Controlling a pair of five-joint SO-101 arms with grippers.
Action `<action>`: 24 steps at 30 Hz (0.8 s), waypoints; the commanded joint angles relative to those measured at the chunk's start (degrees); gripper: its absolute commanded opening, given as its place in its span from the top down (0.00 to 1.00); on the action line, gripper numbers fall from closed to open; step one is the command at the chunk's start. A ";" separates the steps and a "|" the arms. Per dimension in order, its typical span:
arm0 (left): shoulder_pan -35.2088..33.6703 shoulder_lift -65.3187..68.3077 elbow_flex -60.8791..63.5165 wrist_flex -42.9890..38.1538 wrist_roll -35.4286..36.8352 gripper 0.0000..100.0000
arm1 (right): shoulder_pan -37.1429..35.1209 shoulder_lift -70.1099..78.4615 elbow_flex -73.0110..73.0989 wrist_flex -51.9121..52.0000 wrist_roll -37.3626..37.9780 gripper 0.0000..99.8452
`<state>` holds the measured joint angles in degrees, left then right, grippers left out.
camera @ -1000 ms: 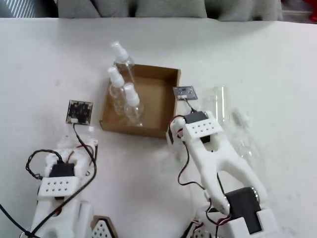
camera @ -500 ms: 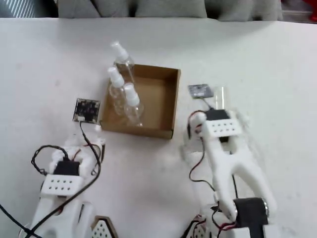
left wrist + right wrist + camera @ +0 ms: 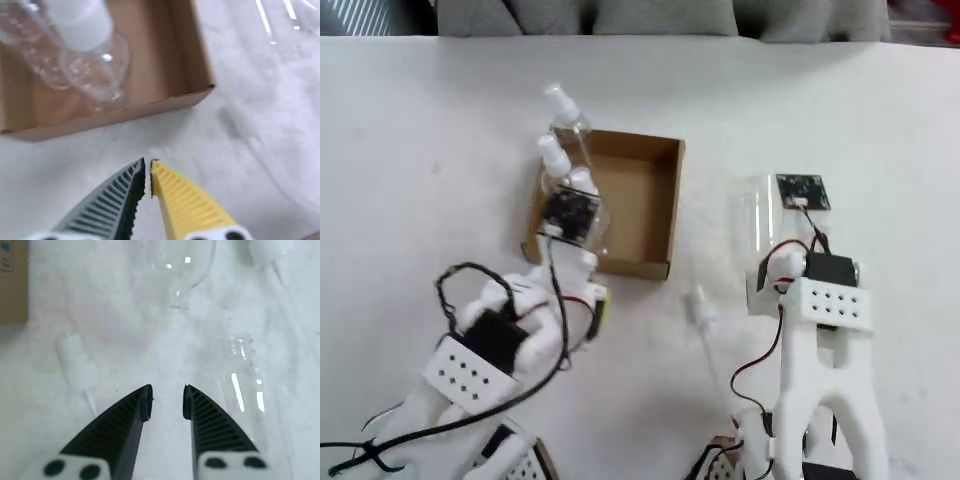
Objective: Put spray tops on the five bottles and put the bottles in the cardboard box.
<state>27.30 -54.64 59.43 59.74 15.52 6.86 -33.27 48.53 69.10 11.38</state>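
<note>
A: Counting what is done: three capped bottles [image 3: 554, 155] sit at the left side of the cardboard box [image 3: 645, 205], upper centre of the high view. The farthest one pokes past the rim, so I cannot tell whether it is fully in.

B: Then two are left, I'd judge, both capping and boxing. An uncapped bottle [image 3: 758, 215] lies on the desk [image 3: 440, 120] right of the box, with a loose spray top [image 3: 700, 305] near the box's lower right corner.

A: From above, the right arm covers part of that patch. The right wrist view fills it in: a second uncapped bottle [image 3: 245, 375] lies just beside the right gripper [image 3: 167, 400], and a second spray top [image 3: 265, 250] sits at the frame's upper right.

B: And the fingers?

A: On the right they are narrowly apart and empty, over bare desk. The left gripper [image 3: 148, 172] has its fingers pressed almost together on nothing, just short of the box's near wall, with the capped bottles close behind it.
</note>
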 commanded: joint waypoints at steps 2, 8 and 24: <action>15.78 -1.45 6.33 -12.57 8.00 0.83 | 1.98 -1.89 0.53 -1.10 0.79 0.92; 20.62 -1.36 7.12 -19.52 11.34 0.89 | 1.89 -1.89 1.14 -2.42 0.79 0.92; 16.31 38.99 -13.45 -24.09 25.76 0.82 | 1.71 -1.89 2.73 -5.14 0.79 0.92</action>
<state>46.11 -24.48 54.59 36.62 34.24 8.18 -33.45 51.08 65.85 11.38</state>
